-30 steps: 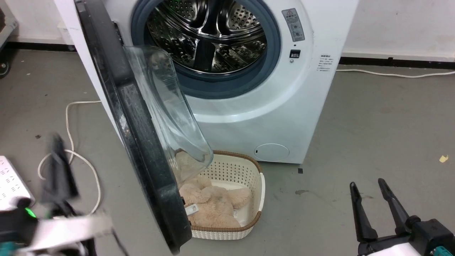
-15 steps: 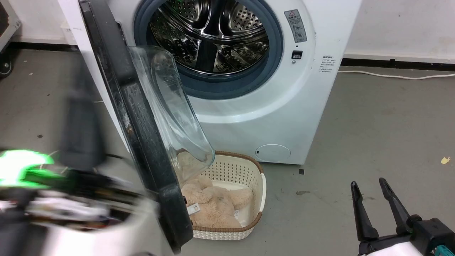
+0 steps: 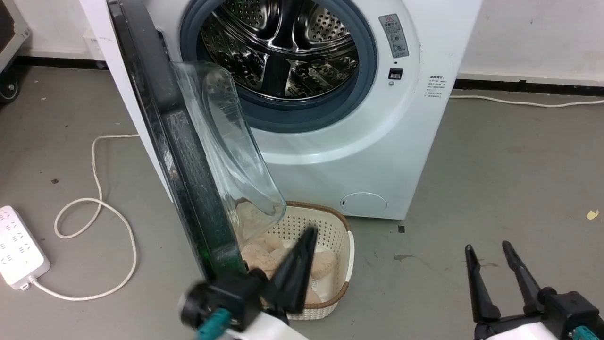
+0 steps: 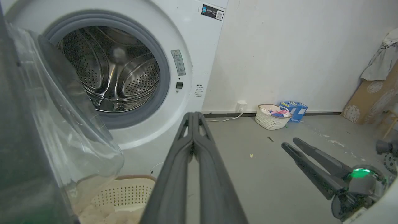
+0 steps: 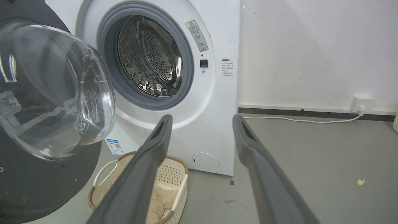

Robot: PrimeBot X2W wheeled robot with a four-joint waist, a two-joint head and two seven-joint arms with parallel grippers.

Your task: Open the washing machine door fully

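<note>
The washing machine door (image 3: pixel 188 156) stands swung out from the white machine (image 3: pixel 377 141), seen nearly edge-on in the head view, its clear glass bowl (image 3: pixel 231 141) bulging toward the steel drum (image 3: pixel 283 47). My left gripper (image 3: pixel 310 233) is shut and holds nothing. It sits low, just right of the door's bottom edge and over the basket. In the left wrist view the left gripper (image 4: pixel 193 115) points past the door (image 4: pixel 18 149) at the machine front. My right gripper (image 3: pixel 488 248) is open near the floor at the lower right, apart from the door (image 5: pixel 31 180).
A cream wicker basket (image 3: pixel 342 245) with a beige plush toy (image 3: pixel 321 262) sits on the floor under the door. A white power strip (image 3: pixel 19 255) and looped cable (image 3: pixel 94 203) lie to the left. A small basket (image 4: pixel 270 116) and blue box (image 4: pixel 293 109) stand by the wall.
My left arm has swept from the left side of the door across to its right, ending in front of the basket. The right gripper has stayed put.
</note>
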